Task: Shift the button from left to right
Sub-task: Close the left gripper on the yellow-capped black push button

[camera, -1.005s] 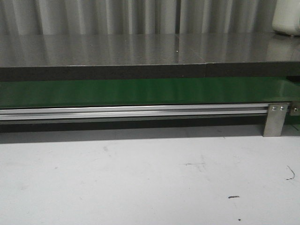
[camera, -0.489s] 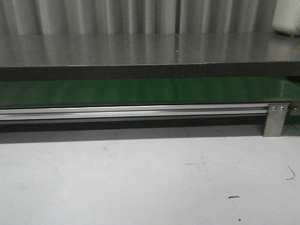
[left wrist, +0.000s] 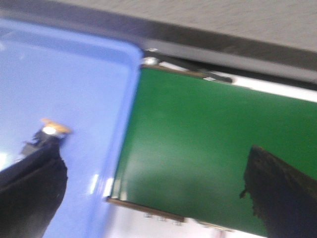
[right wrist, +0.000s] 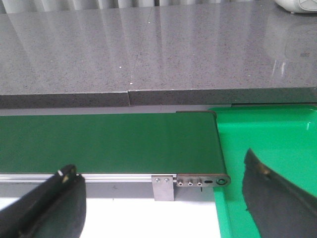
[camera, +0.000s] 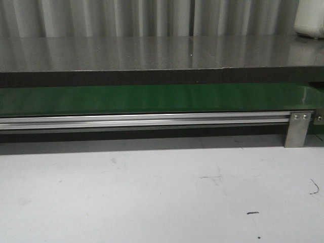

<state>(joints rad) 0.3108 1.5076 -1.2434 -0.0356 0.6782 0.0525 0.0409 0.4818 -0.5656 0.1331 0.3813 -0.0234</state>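
— Is there any text, label or number to read in these views?

— No, none can be read. The green belt [camera: 152, 98] is plain, and the grey worktop [camera: 152, 53] shows only reflections.

— And the trays?

— The blue tray [left wrist: 74, 84] and the green tray [right wrist: 267, 134] carry no writing that I can see.

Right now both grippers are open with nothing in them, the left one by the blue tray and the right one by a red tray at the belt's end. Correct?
Not quite: the right wrist view shows a green tray, not red, at the end of the green belt. The rest holds: the left gripper is open and empty by the blue tray, and the right gripper is open and empty.
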